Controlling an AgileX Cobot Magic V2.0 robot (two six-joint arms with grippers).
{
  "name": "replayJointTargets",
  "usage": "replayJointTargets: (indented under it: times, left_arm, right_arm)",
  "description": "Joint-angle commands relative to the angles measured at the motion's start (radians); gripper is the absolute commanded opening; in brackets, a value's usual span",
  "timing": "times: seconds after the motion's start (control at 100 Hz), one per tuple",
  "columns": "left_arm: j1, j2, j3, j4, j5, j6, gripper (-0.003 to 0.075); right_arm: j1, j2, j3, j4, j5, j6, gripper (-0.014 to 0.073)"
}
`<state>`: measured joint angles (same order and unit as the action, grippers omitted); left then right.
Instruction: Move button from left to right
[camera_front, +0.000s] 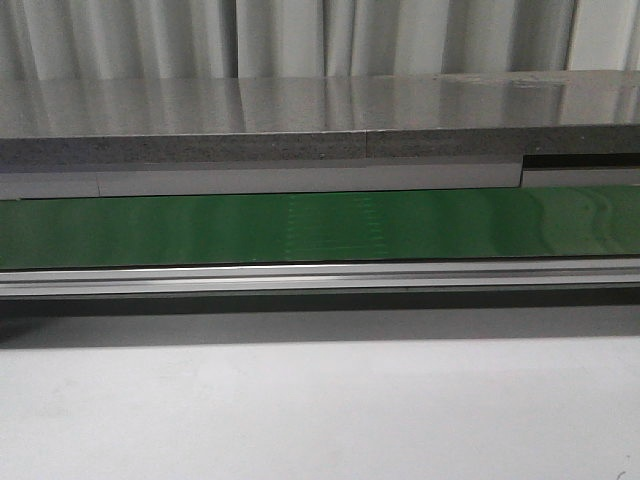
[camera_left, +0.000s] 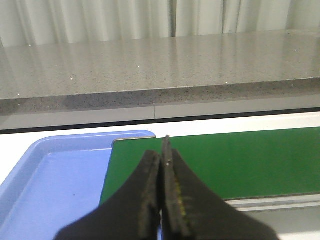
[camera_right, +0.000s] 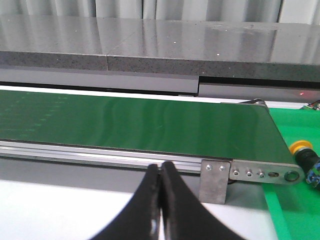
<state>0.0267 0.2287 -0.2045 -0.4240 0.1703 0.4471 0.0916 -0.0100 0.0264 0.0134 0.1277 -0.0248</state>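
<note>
Left gripper (camera_left: 162, 165): nearest thing in the left wrist view, two black fingers pressed flat together with nothing between them, tips over the near edge of the green belt.
Right gripper (camera_right: 161, 172): likewise closed on nothing, black fingers meeting in a thin seam, hanging over the pale table just in front of the conveyor rail.
White table (camera_front: 320, 410): bare pale surface filling the near part of the front view; neither arm shows in that view.
Blue tray (camera_left: 55, 185): shallow, light blue, rounded rim, sitting at the belt's end by the left gripper; the belt's edge overlaps its side. No part can be seen in the stretch that shows.
Conveyor rail (camera_front: 320, 278): silver aluminium strip running the full width along the near side of the belt, with a bolted metal end bracket (camera_right: 257, 173) by the right gripper.
Green belt (camera_front: 320, 228): flat, glossy, running left to right, nothing riding on it.
Button (camera_right: 302, 148): yellow-orange round cap on a dark body, lying on its side on the green mat (camera_right: 295, 200) just past the belt's right end, close to the roller bracket. Something multicoloured lies right beside it, cut off by the frame edge.
Grey stone counter (camera_front: 320, 120): speckled, polished slab behind the conveyor.
Curtain (camera_front: 300, 35): pale, pleated, at the back.
</note>
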Motion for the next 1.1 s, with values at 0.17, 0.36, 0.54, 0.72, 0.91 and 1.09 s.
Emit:
replayJointTargets:
  times: [0.17, 0.36, 0.54, 0.72, 0.91, 1.09]
  left_arm:
    - [-0.007, 0.011, -0.027, -0.015, -0.081, -0.002, -0.0020]
    - [-0.007, 0.011, -0.027, -0.015, -0.081, -0.002, -0.0020]
    - [-0.007, 0.011, -0.027, -0.015, -0.088, -0.002, -0.0020]
    - [-0.007, 0.002, -0.027, 0.059, -0.108, -0.024, -0.0020]
    - [-0.007, -0.066, 0.020, 0.401, -0.121, -0.397, -0.0021]
    - [-0.007, -0.177, 0.106, 0.467, -0.161, -0.487, -0.0020]
  right_arm:
    - [-0.003, -0.020, -0.016, -0.013, -0.087, 0.001, -0.0067]
    - [-0.003, -0.020, -0.016, -0.013, -0.087, 0.001, -0.0067]
    - [-0.003, -0.020, -0.016, -0.013, -0.087, 0.001, -0.0067]
    - [-0.003, -0.020, -0.016, -0.013, -0.087, 0.001, -0.0067]
    - [-0.003, -0.020, -0.016, -0.013, -0.087, 0.001, -0.0067]
    - [-0.003, -0.020, -0.016, -0.013, -0.087, 0.001, -0.0067]
